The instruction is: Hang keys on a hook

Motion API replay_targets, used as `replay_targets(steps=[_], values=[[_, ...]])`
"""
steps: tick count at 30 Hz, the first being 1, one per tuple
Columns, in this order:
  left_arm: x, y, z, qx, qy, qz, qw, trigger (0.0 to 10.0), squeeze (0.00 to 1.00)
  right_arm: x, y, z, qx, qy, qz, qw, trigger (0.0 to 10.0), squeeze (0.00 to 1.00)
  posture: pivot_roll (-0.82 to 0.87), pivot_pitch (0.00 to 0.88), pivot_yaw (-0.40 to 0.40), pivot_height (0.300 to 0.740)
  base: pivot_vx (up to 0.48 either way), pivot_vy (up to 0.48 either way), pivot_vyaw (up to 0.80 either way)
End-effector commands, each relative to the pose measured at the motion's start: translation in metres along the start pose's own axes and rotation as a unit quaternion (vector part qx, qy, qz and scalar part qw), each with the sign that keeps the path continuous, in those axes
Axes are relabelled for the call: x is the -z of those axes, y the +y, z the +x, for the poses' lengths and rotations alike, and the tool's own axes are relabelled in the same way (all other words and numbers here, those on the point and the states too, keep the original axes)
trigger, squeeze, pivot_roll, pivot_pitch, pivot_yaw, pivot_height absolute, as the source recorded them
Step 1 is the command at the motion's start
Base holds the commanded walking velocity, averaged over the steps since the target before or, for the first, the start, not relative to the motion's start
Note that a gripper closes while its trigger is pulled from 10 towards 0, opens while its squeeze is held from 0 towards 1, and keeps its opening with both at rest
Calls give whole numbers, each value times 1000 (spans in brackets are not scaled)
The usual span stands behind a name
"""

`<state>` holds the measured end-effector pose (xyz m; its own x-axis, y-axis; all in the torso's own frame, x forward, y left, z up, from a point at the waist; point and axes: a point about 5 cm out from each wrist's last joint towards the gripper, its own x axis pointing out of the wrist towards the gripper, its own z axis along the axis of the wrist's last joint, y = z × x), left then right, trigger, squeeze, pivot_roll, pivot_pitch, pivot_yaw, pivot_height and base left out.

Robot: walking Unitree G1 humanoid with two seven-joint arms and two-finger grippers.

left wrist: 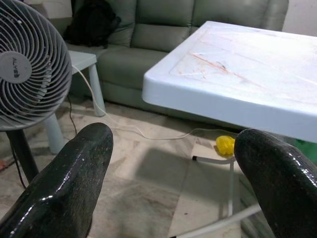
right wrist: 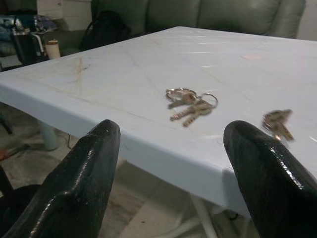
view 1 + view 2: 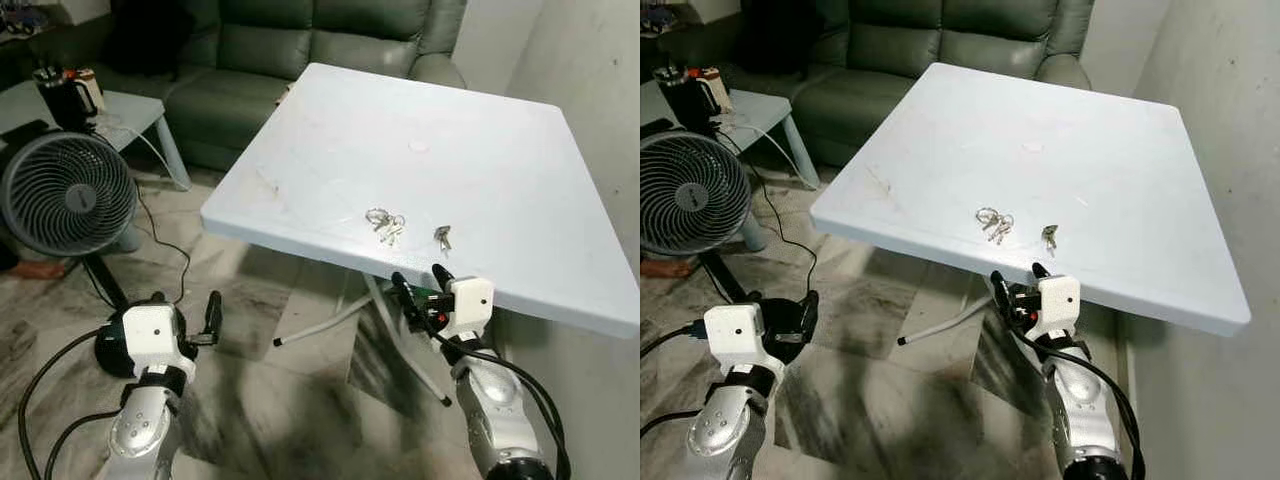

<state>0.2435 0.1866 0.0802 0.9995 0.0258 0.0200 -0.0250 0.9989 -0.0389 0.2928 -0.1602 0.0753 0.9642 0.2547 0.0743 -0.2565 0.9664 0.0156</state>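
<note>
Nothing has been hung yet: the keys [image 3: 385,226] lie ungrasped on the surface [image 3: 520,170] just ahead of the wide-spread, empty right gripper [image 3: 420,283], no hook being seen.

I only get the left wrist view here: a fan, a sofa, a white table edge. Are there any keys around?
Observer: Yes, a bunch of keys lies on the white table, near its front edge.
Operator: Just one bunch?
Observer: No, a smaller set of keys lies apart from it, toward the robot's right.
Operator: Is the other arm near them?
Observer: The right gripper is open, just above the table's front edge, pointing at the keys.
Operator: And a hook?
Observer: I can't make one out.
</note>
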Motion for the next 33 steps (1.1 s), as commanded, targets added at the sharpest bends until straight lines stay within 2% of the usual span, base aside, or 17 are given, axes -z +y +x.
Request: replay_targets(steps=[1, 18, 27, 33], values=[[-6, -2, 3, 10, -10, 5, 1000, 10000, 0, -5, 1, 3, -5, -9, -1, 1000, 10000, 0, -2, 69, -26, 740, 480, 0, 0], [-7, -4, 4, 13, -11, 1, 1000, 10000, 0, -5, 2, 2, -5, -9, -1, 1000, 10000, 0, 0, 68, -27, 740, 480, 0, 0], [-6, -3, 3, 4, -7, 8, 1000, 10000, 0, -4, 2, 2, -6, -8, -1, 1000, 10000, 0, 1, 69, -27, 740, 27, 0, 0], [-4, -14, -2, 27, -19, 19, 999, 10000, 0, -5, 3, 4, -22, -4, -18, 1000, 10000, 0, 7, 63, -38, 740, 0, 0, 0]])
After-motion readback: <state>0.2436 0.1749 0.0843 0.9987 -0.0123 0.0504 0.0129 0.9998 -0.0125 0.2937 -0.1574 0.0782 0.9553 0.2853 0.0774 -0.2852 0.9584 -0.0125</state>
